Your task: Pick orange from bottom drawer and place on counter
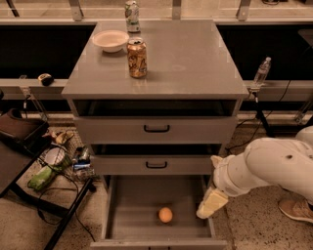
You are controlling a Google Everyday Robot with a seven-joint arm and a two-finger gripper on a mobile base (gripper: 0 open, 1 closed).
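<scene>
Orange (166, 215) on open drawer (128, 207) floor — pincer (209, 206) low at its right wall.
Lying right of middle, toward drawer front, near pincer but apart; pincer open. Up on tabletop (190, 58): can (137, 58) just left of middle, bowl (111, 40) toward back-left corner, second can (131, 10) at back edge.

Counter (195, 58) — bowl (110, 40), soda can (137, 57), 2nd can (131, 10) on it; claw (211, 204) by bottom drawer (137, 197).
</scene>
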